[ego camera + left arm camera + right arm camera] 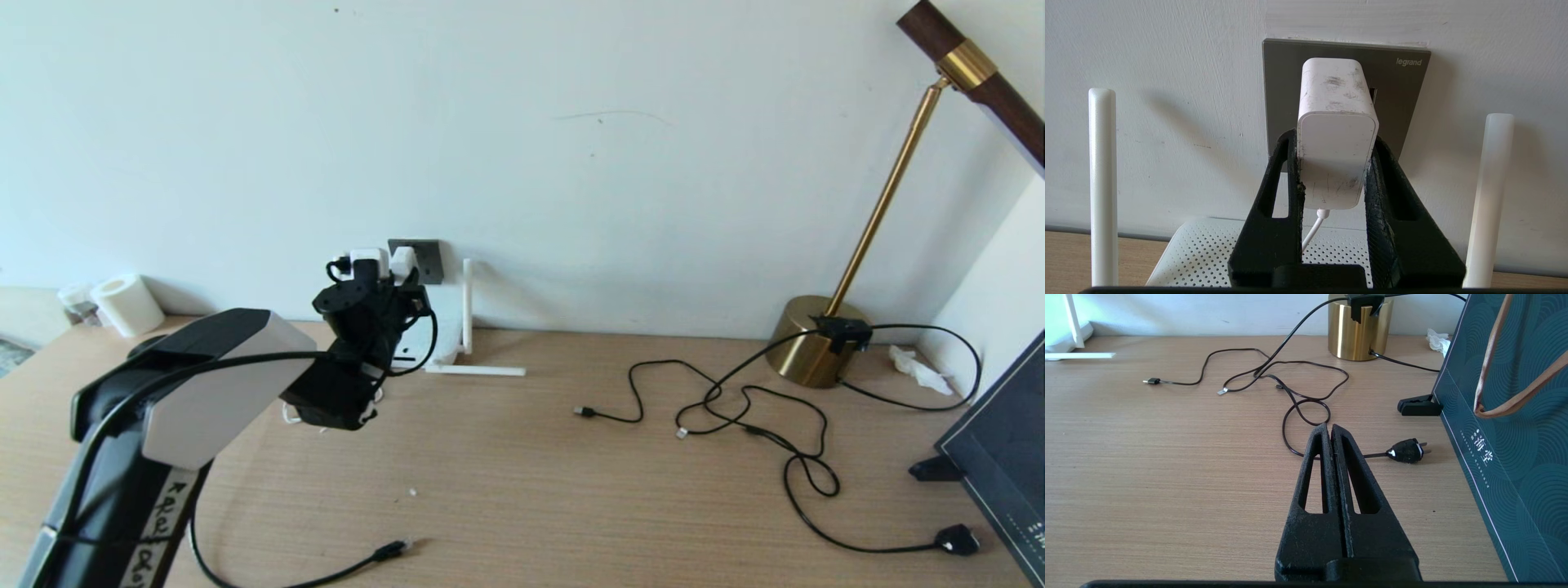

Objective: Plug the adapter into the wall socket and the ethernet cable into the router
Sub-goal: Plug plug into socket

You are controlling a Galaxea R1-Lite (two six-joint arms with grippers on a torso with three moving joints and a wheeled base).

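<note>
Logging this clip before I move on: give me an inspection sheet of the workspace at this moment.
Surface: wooden desk, against a white wall.
Job's things: adapter at the wall socket; router below; ethernet cable loose at the front edge.
Clutter: tissue roll, crumpled tissue, green bag.
End effectors: left end effector shut on adapter; right end effector shut, empty, over the desk.
Cables: black cords tangled.
Surroundings: brass lamp.

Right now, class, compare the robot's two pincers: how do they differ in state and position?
The left pincer is clamped on the white adapter, while the right pincer is shut on nothing. The left is raised at the wall socket; the right hangs low over the table, beside loose black cords. Both are black with slotted fingers.
</note>
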